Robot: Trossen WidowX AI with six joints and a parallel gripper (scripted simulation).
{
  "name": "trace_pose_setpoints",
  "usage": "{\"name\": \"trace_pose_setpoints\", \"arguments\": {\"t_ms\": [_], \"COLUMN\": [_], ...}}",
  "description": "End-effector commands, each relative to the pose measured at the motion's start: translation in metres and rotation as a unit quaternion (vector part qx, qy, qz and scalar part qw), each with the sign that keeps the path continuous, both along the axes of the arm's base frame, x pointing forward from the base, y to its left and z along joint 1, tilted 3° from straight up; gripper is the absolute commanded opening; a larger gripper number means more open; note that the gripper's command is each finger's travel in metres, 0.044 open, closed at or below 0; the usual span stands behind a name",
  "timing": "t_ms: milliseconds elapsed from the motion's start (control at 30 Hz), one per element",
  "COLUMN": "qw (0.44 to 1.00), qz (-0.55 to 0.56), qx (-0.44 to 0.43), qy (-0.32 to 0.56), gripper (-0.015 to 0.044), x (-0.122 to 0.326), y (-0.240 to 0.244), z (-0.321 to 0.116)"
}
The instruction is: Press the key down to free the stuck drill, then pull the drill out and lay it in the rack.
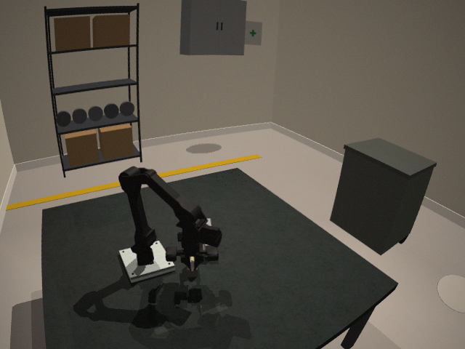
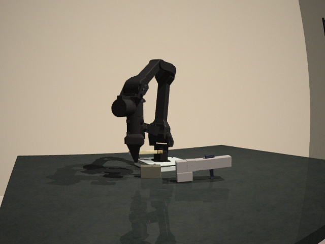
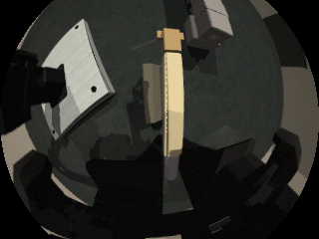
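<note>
My gripper point(image 2: 135, 159) point(image 3: 165, 137) is shut on the grey end of the drill point(image 2: 149, 152) point(image 3: 173, 102), a yellow bar with an orange collar at its far end. The drill hangs roughly level in the air, out of the holder. The rack point(image 2: 150, 171) point(image 3: 151, 95), a tan block with a lengthwise groove, stands on the table below the drill; in the wrist view the drill overlaps its right edge. The pale pink holder point(image 2: 204, 164) point(image 3: 212, 24) stands apart, with the dark blue key point(image 2: 209, 156) across its beam. In the top view the arm hides most of these things.
The silver base plate point(image 1: 163, 259) point(image 2: 167, 168) point(image 3: 75, 80) of the arm lies left of the rack in the wrist view. The dark table point(image 1: 281, 270) point(image 2: 236, 207) bears everything. A shelf unit point(image 1: 95, 85) and a grey cabinet point(image 1: 375, 198) stand off the table.
</note>
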State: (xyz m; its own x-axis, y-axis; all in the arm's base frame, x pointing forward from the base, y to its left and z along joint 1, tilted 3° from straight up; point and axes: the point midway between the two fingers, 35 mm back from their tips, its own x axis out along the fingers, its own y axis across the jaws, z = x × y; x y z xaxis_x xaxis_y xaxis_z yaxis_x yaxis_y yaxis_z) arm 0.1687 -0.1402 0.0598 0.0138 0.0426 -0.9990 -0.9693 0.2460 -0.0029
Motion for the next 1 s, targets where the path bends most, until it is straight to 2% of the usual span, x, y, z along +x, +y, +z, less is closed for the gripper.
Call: {"name": "trace_pose_setpoints", "arguments": {"t_ms": [0,967], "qw": [1.0,1.0], "qz": [0.002,0.002], "qx": [-0.002,-0.002], "qy": [0.001,0.0], "gripper": [0.0,0.0], "x": [-0.001,0.001], "y": [0.0,0.001], "z": [-0.007,-0.036]}}
